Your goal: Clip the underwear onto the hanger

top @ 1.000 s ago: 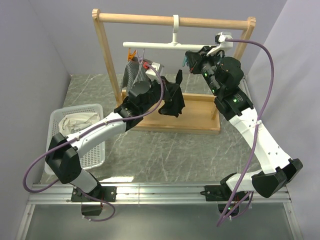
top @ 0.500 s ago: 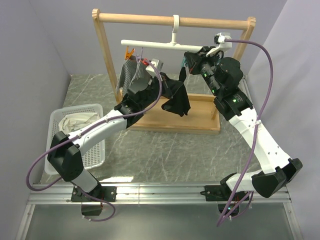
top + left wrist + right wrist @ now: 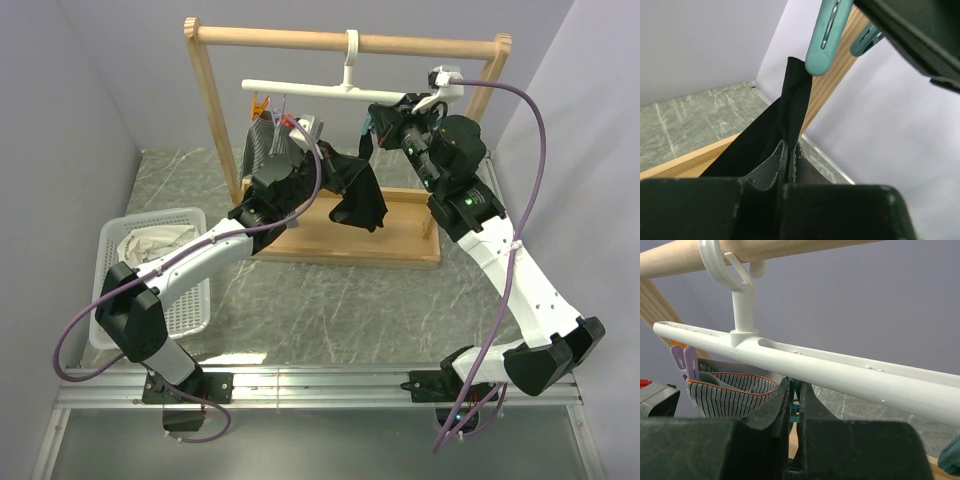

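Note:
The black underwear (image 3: 361, 200) hangs from my left gripper (image 3: 324, 166), which is shut on its upper band just below the white hanger (image 3: 310, 90). In the left wrist view the fabric (image 3: 790, 110) rises from between my fingertips (image 3: 789, 155) to the tip of a teal clip (image 3: 827, 35). My right gripper (image 3: 376, 124) is under the hanger bar (image 3: 840, 365), shut on that teal clip (image 3: 795, 390). The clip sticks out plainly from between the jaws. Whether the band is inside the clip's mouth cannot be told.
The hanger's hook (image 3: 722, 262) hangs on the wooden rack's top rod (image 3: 300, 38). A grey striped garment (image 3: 265, 145) hangs at the bar's left end beside an orange clip (image 3: 262, 104). A white basket (image 3: 190, 300) holding cream cloth (image 3: 150, 245) stands at the left.
My left gripper has lifted the underwear up and to the right, toward the teal clip, and the fabric has spread wider. The right arm has stayed where it was.

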`<move>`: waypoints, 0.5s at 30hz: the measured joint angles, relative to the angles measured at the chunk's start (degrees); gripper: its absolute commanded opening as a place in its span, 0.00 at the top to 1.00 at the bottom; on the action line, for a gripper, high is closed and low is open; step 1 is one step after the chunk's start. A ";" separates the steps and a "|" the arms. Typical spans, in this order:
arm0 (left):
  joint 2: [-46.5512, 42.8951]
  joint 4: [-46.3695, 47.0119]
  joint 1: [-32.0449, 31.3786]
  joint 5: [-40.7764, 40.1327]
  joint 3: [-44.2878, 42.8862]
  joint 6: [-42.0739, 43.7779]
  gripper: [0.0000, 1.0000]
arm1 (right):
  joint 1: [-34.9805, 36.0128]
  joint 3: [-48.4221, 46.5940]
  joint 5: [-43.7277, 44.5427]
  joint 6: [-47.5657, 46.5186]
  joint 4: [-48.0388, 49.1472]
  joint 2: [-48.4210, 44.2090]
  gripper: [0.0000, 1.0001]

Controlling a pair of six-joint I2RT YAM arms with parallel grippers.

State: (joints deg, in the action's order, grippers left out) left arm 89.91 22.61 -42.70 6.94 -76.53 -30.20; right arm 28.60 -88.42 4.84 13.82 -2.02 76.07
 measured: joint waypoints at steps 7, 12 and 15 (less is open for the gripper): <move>0.00 1.16 0.31 1.11 0.00 -1.07 1.00 | -0.09 0.42 -0.09 -0.02 0.63 -0.02 1.00; 0.00 1.99 0.35 2.25 0.00 -1.29 1.00 | -0.13 0.48 -0.09 0.00 0.79 -0.02 1.00; 0.00 2.32 0.35 2.43 0.00 -2.01 1.00 | -0.13 0.48 -0.09 0.00 0.79 -0.02 1.00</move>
State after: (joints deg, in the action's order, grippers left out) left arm 89.91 24.93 -42.35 9.37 -76.53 -32.21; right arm 28.47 -87.94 4.75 13.82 -1.23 76.05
